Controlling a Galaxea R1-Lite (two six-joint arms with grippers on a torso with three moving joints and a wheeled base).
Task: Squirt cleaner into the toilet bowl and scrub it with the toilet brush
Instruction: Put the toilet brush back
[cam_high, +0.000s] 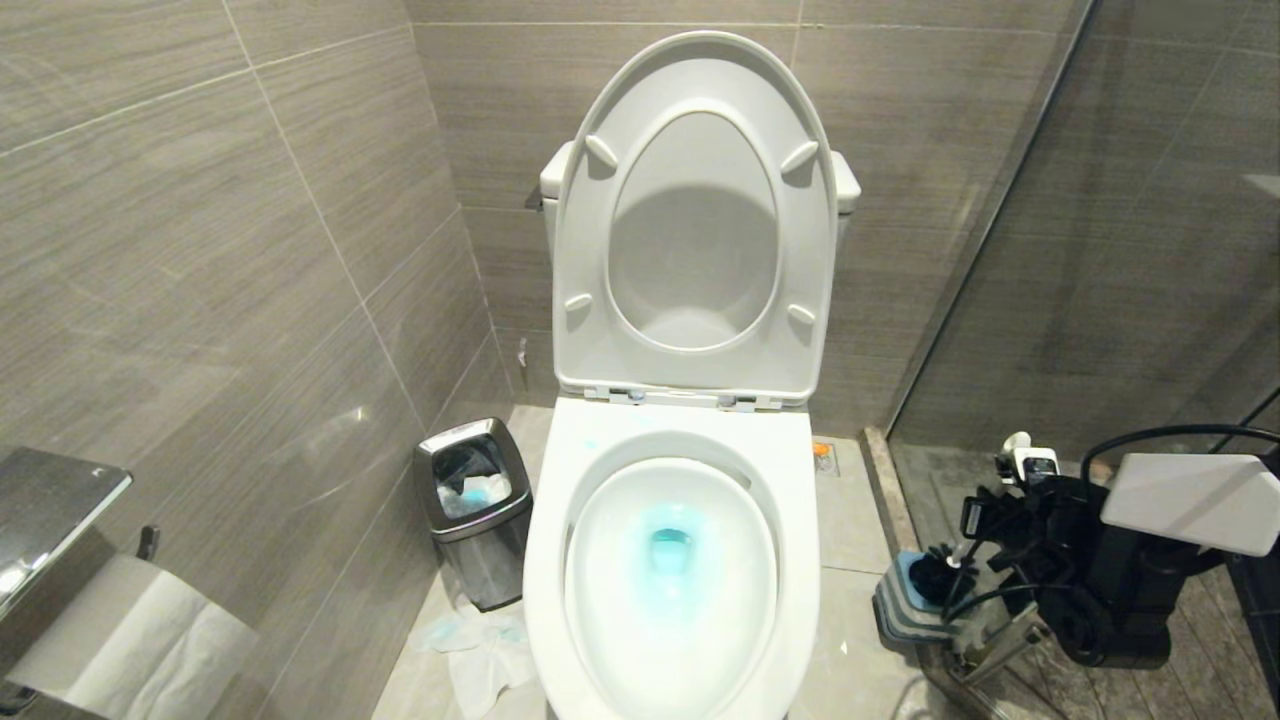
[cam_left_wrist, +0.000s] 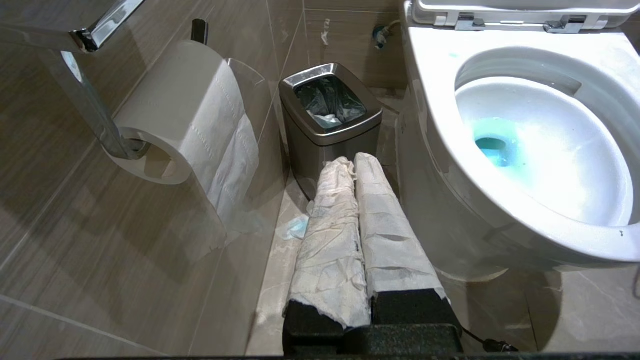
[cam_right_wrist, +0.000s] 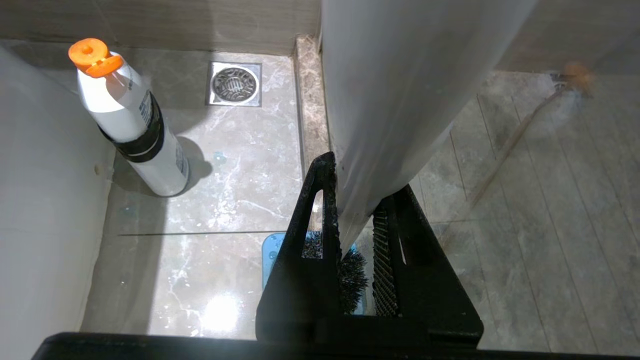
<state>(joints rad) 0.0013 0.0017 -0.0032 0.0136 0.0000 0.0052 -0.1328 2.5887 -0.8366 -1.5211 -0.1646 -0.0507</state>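
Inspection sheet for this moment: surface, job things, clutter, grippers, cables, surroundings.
Surface: grey floor tiles, wet sheen.
Job's things: toilet bowl open, cleaner tinting its water; toilet brush head over its holder.
Clutter: tissue on the floor, steel bin, orange-capped bottle.
Grippers: right gripper shut on the brush handle; left gripper shut, empty, paper-wrapped.
Cables: black cable over the right arm.
Surroundings: toilet roll, floor drain.

steel waste bin (cam_high: 473, 508) with black liner against tiled wall; crumpled tissue (cam_high: 480, 645) on floor in front of it. toilet paper roll (cam_high: 135, 640) on chrome holder (cam_high: 50, 505). orange-capped white bottle (cam_right_wrist: 131, 122) upright near floor drain (cam_right_wrist: 234, 84).
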